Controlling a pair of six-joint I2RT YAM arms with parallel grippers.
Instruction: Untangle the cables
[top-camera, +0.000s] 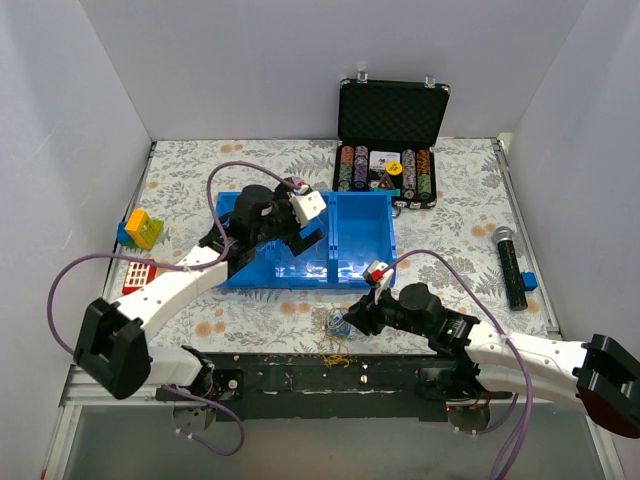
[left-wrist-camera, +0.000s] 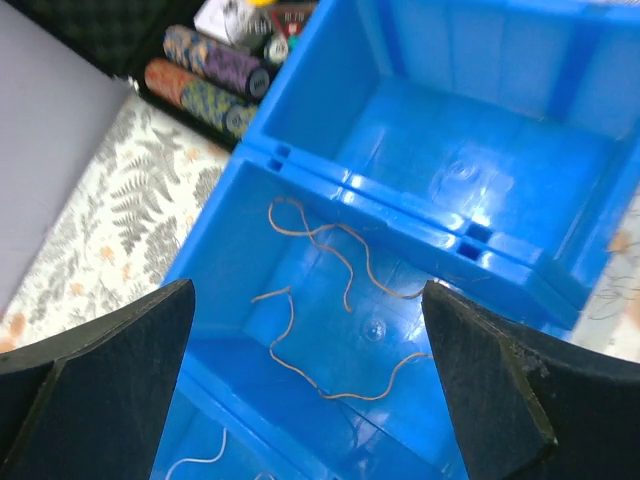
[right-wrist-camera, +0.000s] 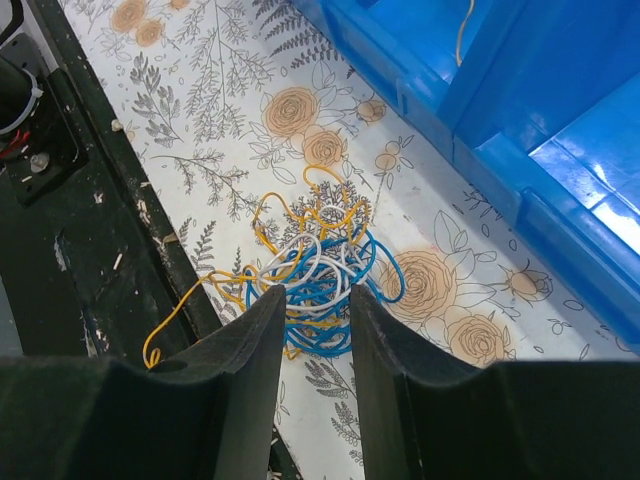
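Note:
The cables (right-wrist-camera: 320, 262) are a small knotted ball of blue, white and yellow wire on the flowered cloth, just in front of the blue bin (top-camera: 360, 215). My right gripper (right-wrist-camera: 317, 292) is part open over this ball (top-camera: 338, 322), one finger to each side. A yellow tail (right-wrist-camera: 165, 325) trails over the black rail. My left gripper (left-wrist-camera: 308, 290) hangs wide open above the bin's middle compartment with nothing between its fingers (left-wrist-camera: 150, 340). Below it, loose yellow wires (left-wrist-camera: 300, 365) lie on the bin floor, and a white wire (left-wrist-camera: 195, 462) lies nearer me.
An open black case of poker chips (top-camera: 390, 145) stands behind the bin. At the right lie a black microphone (top-camera: 510, 265) and a blue block (top-camera: 529, 281). Coloured toy blocks (top-camera: 142, 228) and a red piece (top-camera: 138, 273) sit at the left. A black rail (right-wrist-camera: 90, 250) edges the table front.

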